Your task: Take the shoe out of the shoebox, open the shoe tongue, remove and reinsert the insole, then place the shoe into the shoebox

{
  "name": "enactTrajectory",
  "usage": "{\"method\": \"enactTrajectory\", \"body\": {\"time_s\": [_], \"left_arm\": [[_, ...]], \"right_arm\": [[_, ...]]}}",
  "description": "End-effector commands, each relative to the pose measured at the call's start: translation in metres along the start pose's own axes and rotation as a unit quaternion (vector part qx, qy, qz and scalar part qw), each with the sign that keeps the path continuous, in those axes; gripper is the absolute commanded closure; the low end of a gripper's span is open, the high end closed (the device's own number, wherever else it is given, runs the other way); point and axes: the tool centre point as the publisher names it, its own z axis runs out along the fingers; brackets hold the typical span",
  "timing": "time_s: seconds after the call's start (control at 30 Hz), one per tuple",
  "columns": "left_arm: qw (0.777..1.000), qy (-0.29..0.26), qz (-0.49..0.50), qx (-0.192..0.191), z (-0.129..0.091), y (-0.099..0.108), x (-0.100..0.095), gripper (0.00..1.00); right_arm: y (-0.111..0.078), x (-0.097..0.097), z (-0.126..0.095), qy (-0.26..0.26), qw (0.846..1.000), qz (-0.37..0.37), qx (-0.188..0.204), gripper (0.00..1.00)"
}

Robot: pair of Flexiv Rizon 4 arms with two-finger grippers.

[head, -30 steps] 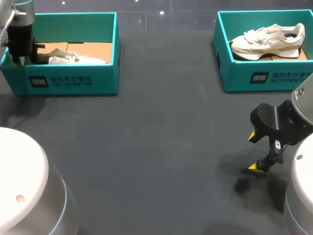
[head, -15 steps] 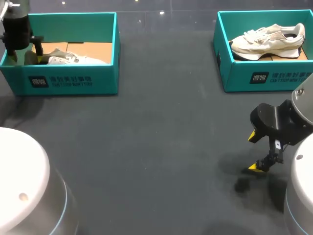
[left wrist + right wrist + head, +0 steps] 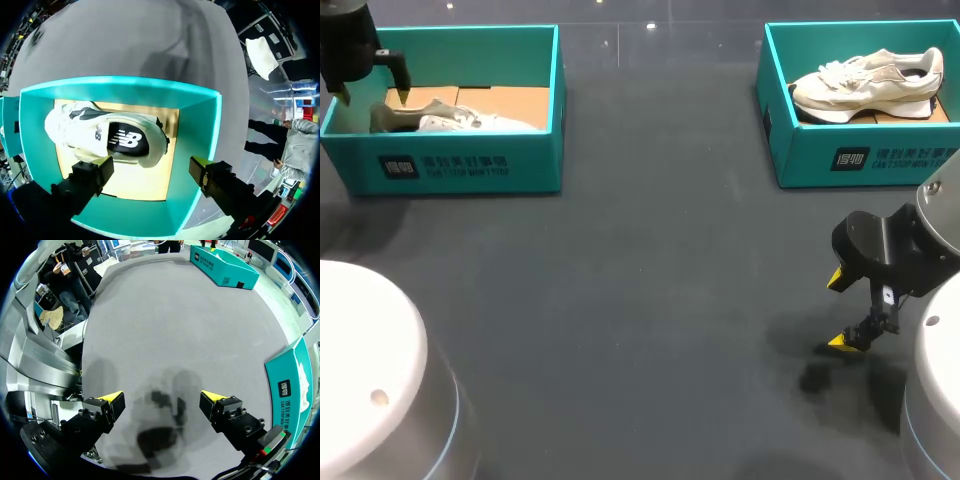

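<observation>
White low-top sneaker [image 3: 460, 120] with a dark heel lies flat on the cardboard floor of the left teal open shoebox [image 3: 470, 165], toward its left end. Its long axis runs along the box's length, heel at the left and toe to the right. Our left gripper [image 3: 370, 85] hangs over that heel end with its fingers spread wide and nothing between them.

In the left wrist view the sneaker [image 3: 107, 137] sits under and just ahead of the left gripper [image 3: 151, 167]. Its mouth faces up and shows a black printed insole. The line between our fingertips runs roughly along the shoe's length, so we judge the wrist must turn, or take the heel collar, to grip it. This arm is much the nearer one.

Across the dark grey table [image 3: 650, 300], a second teal shoebox [image 3: 860, 160] holds another cream sneaker [image 3: 870, 85]. Our right gripper [image 3: 838, 310] hovers well above bare tabletop, well apart from both boxes, its fingers wide and empty [image 3: 162, 399].
</observation>
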Motion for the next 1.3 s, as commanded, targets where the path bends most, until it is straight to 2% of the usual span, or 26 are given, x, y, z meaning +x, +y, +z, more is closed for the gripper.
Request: {"method": "enactTrajectory", "body": {"time_s": [0.03,0.4,0.43,0.77,1.07,1.3], "left_arm": [[1.000,0.007,0.003,-0.008,-0.027,-0.011,0.001,0.00],[1.000,0.000,0.013,-0.011,-0.079,-0.018,0.004,0.00],[1.000,-0.006,0.016,-0.002,-0.084,-0.018,0.005,0.00],[1.000,-0.004,0.009,0.005,-0.135,-0.018,0.015,0.00],[1.000,0.001,0.002,0.005,-0.163,-0.021,0.023,0.00],[1.000,-0.008,0.004,0.001,-0.176,-0.026,0.025,0.00]], "right_arm": [[-0.001,0.002,0.000,-0.002,1.000,0.000,0.000,0.00],[-0.001,0.002,0.000,-0.002,1.000,0.000,0.000,0.00],[-0.001,0.002,0.000,-0.002,1.000,0.000,0.000,0.00],[-0.001,0.002,0.000,-0.002,1.000,0.000,0.000,0.00],[-0.001,0.002,0.000,-0.002,1.000,0.000,0.000,0.00],[-0.001,0.002,0.000,-0.002,1.000,0.000,0.000,0.00]]}}
